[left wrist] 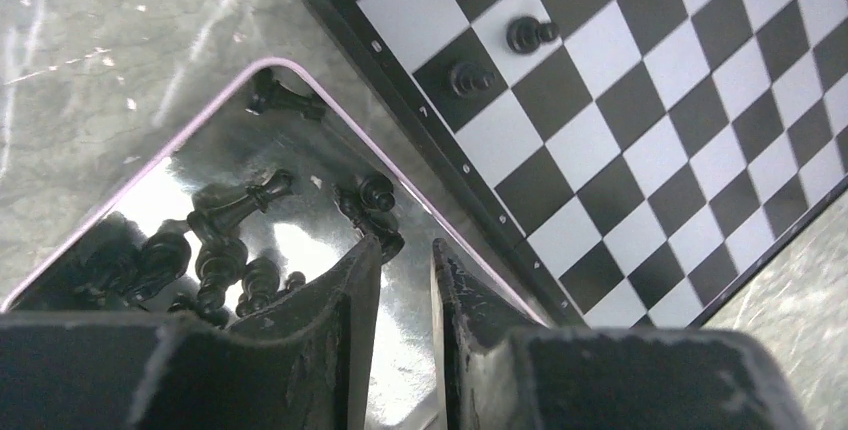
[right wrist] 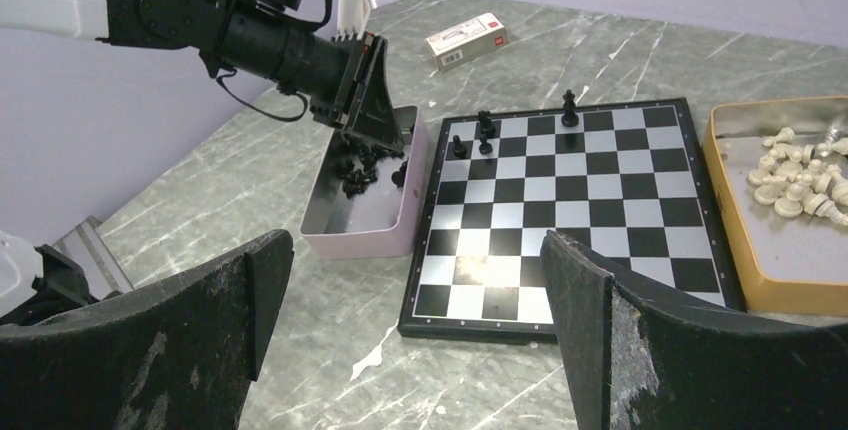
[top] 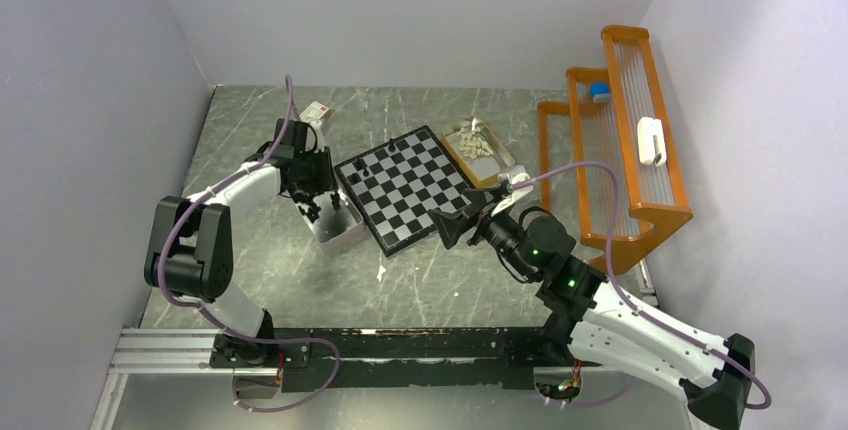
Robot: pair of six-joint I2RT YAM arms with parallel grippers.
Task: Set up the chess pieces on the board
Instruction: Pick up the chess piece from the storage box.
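Observation:
The board [top: 410, 190] [right wrist: 570, 210] lies mid-table. Three black chess pieces [left wrist: 470, 78] [right wrist: 485, 130] stand near its far-left corner, and a fourth [right wrist: 569, 108] stands on the back row. More black pieces [left wrist: 220, 250] [right wrist: 355, 170] lie heaped in a pale pink tin [top: 340, 228] [left wrist: 300, 68] left of the board [left wrist: 640, 120]. My left gripper [top: 316, 207] [left wrist: 405, 245] [right wrist: 385, 135] reaches down into that tin. Its jaws stand a narrow gap apart with nothing between them, and one fingertip is beside a black piece [left wrist: 378, 195]. My right gripper [top: 455, 222] [right wrist: 410, 250] hovers wide open and empty off the board's near edge.
A tan tray [top: 478, 150] [right wrist: 740, 250] of cream-white pieces [right wrist: 800, 175] sits against the board's right side. A small white and red box [top: 316, 112] [right wrist: 467, 40] lies at the back left. An orange rack [top: 620, 150] stands along the right wall.

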